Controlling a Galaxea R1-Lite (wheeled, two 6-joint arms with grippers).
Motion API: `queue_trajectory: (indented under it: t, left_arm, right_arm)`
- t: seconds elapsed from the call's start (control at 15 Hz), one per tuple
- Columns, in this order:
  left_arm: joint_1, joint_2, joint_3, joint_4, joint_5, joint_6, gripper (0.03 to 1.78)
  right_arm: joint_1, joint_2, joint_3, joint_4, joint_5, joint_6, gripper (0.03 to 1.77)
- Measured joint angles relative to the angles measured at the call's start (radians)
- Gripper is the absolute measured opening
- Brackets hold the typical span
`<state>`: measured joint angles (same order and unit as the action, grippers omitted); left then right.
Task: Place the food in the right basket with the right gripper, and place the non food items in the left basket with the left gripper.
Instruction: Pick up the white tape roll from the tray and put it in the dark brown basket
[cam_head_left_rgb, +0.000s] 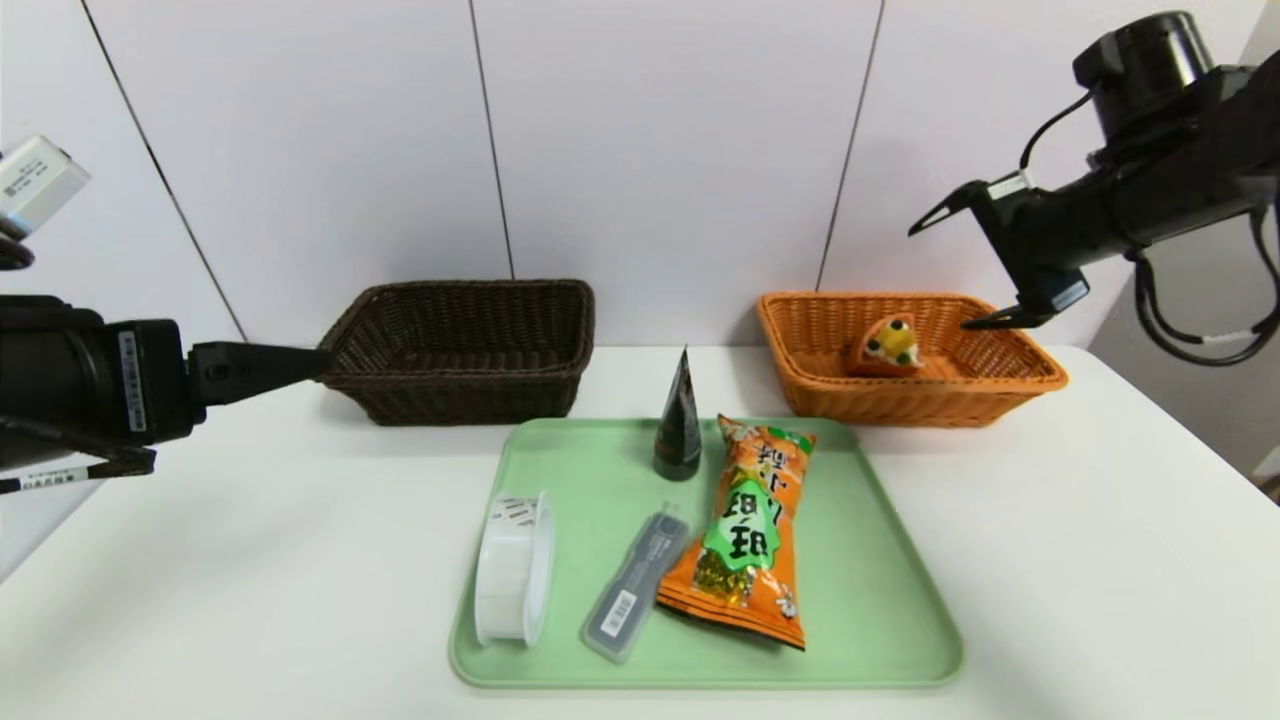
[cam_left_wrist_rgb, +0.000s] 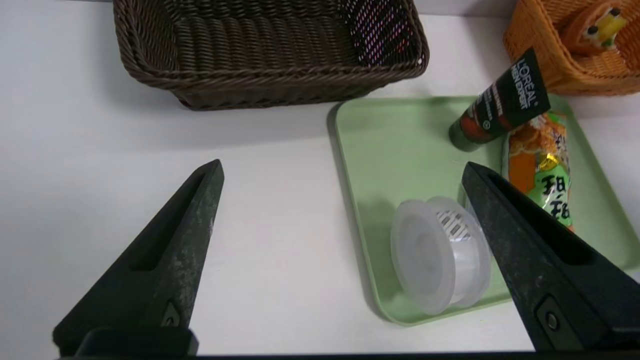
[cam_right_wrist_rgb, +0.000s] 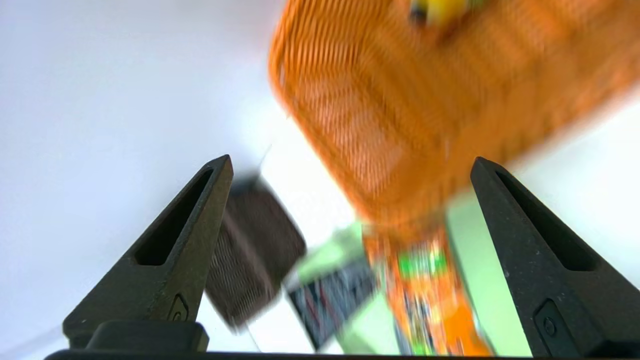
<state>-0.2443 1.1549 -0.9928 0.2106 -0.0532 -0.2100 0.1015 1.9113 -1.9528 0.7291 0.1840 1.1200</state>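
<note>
Head view: right gripper (cam_head_left_rgb: 965, 268) hangs spread and empty over the orange basket (cam_head_left_rgb: 1010, 395) holding the cake wedge (cam_head_left_rgb: 886, 346); we fear its reach for the snack bag (cam_head_left_rgb: 745, 530) could topple the upright tube (cam_head_left_rgb: 679, 425) alongside. Left wrist view: left gripper (cam_left_wrist_rgb: 342, 172) gapes wide, holding nothing, short of the brown basket (cam_left_wrist_rgb: 270, 80), and we judge the tape roll (cam_left_wrist_rgb: 440, 252), standing on its rim, may roll off if nudged. Right wrist view: heavy smear, so we cannot fix the bag's edge.

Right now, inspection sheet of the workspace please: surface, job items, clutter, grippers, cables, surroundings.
Surface: white table, green tray at centre.
Job items: cake wedge in orange basket; snack bag, white roll, dark tube, grey case on tray; brown basket holds nothing.
Clutter: nothing seen.
Grippers: right gripper open, empty, above orange basket; left gripper open, empty, beside brown basket.
Cables: black loops hang off right arm.
Surroundings: white panelled wall.
</note>
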Motion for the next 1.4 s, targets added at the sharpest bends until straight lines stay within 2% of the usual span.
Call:
queue_trajectory:
  t: [0.13,0.2,0.27,0.4,0.53,0.6,0.73,0.87,1.0,1.13,1.2,1.4]
  left_arm:
    - [-0.044,-0.035,0.072,-0.008,0.026,0.004,1.69]
    - [-0.076,-0.054,0.113,-0.02,0.054,0.004,1.69]
    - [-0.121,-0.074,0.155,-0.035,0.088,0.004,1.69]
    - [-0.225,-0.095,0.194,-0.034,0.173,-0.001,1.69]
    - [-0.325,-0.079,0.178,0.03,0.278,-0.021,1.69]
    - [-0.352,-0.06,0.145,0.075,0.304,-0.039,1.69]
    - [-0.406,-0.009,0.061,0.171,0.328,-0.104,1.69]
    - [-0.453,0.054,-0.008,0.232,0.336,-0.168,1.69]
    - [-0.494,0.115,-0.057,0.251,0.368,-0.209,1.69]
    - [-0.55,0.181,-0.11,0.267,0.431,-0.268,1.69]
    - [-0.576,0.212,-0.136,0.277,0.459,-0.294,1.69]
    - [-0.619,0.308,-0.218,0.36,0.514,-0.317,1.69]
  right_arm:
    - [0.033,-0.095,0.005,0.091,-0.011,-0.035,1.66]
    - [0.049,-0.138,0.014,0.129,-0.034,-0.072,1.67]
    - [0.067,-0.176,0.031,0.165,-0.08,-0.125,1.67]
    - [0.105,-0.248,0.121,0.201,-0.202,-0.289,1.68]
    - [0.131,-0.328,0.261,0.206,-0.315,-0.492,1.69]
    - [0.143,-0.366,0.32,0.207,-0.346,-0.584,1.69]
    - [0.186,-0.439,0.423,0.203,-0.367,-0.701,1.69]
    - [0.239,-0.509,0.53,0.162,-0.369,-0.778,1.69]
    - [0.272,-0.568,0.657,0.029,-0.362,-0.875,1.69]
    - [0.285,-0.607,0.758,-0.154,-0.357,-0.965,1.69]
    - [0.287,-0.616,0.782,-0.206,-0.357,-0.979,1.69]
    - [0.285,-0.621,0.807,-0.226,-0.361,-0.982,1.69]
